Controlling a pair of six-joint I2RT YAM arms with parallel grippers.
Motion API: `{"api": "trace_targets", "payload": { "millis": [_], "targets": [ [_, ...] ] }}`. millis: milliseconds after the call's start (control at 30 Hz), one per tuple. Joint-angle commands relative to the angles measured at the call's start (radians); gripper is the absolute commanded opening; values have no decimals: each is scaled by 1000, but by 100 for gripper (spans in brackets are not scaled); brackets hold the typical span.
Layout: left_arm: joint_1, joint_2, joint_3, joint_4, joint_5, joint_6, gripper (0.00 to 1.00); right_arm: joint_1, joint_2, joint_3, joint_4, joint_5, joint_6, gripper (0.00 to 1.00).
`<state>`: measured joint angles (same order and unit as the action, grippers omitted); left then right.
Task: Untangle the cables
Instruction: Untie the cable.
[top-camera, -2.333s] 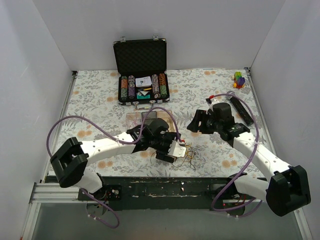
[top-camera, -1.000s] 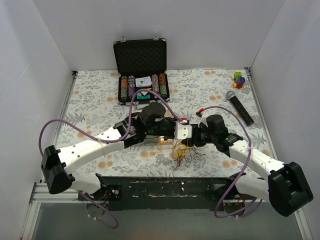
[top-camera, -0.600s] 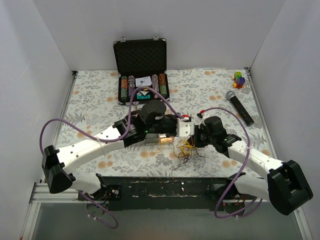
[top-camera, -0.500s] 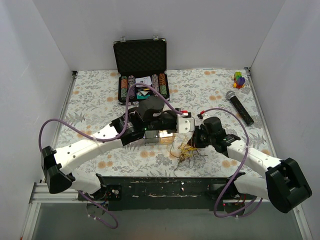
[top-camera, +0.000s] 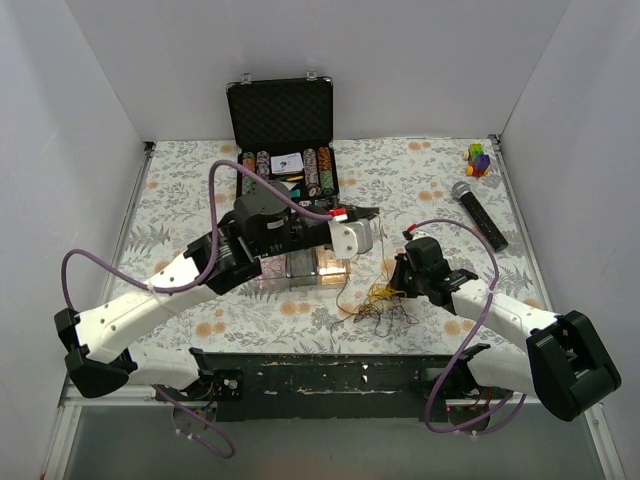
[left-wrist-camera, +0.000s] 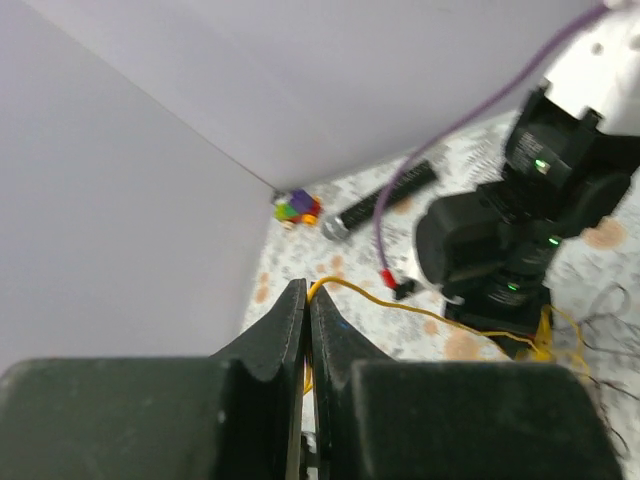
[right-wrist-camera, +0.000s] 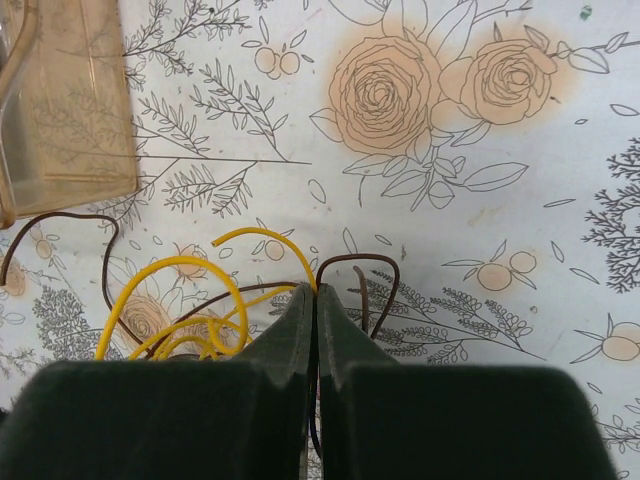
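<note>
Left gripper (left-wrist-camera: 305, 300) is up high, jaws pinched tight on one yellow wire (left-wrist-camera: 400, 303) that trails down to the cables (top-camera: 378, 308), a clump of yellow and brown loops at the near middle of the table, just right of the clear plastic box (top-camera: 305, 268). Right gripper (right-wrist-camera: 315, 300) is down on that clump, jaws closed on its loops, pinning it. Early days, I'd say: one strand lifted, the rest knotted, nothing laid apart yet.

Right gripper (right-wrist-camera: 314, 298) pinched shut on cables (right-wrist-camera: 205, 300) over floral cloth (right-wrist-camera: 480, 210).
Yellow and brown loops lie left of it; clear container (right-wrist-camera: 60, 110) beyond them.
</note>
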<state>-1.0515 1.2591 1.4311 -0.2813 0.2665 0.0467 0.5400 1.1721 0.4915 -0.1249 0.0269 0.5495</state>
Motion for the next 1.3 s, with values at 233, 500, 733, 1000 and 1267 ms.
{"api": "trace_targets", "payload": {
  "millis": [233,500,733,1000,1267],
  "targets": [
    [-5,-118,-12,473,-207,172,0,2,18,-4,-18,87,26,1],
    [-4,-63,72,769,-318,326,0,3,29,-21,-9,111,36,1],
    [-5,3,247,729,-351,326,0,2,29,-33,1,116,44,1],
    [-5,-105,2,689,-432,213,1,2,-28,19,-15,104,17,12],
    [-4,-211,-250,748,-493,110,2,2,-75,79,-53,125,-8,55]
  ]
}}
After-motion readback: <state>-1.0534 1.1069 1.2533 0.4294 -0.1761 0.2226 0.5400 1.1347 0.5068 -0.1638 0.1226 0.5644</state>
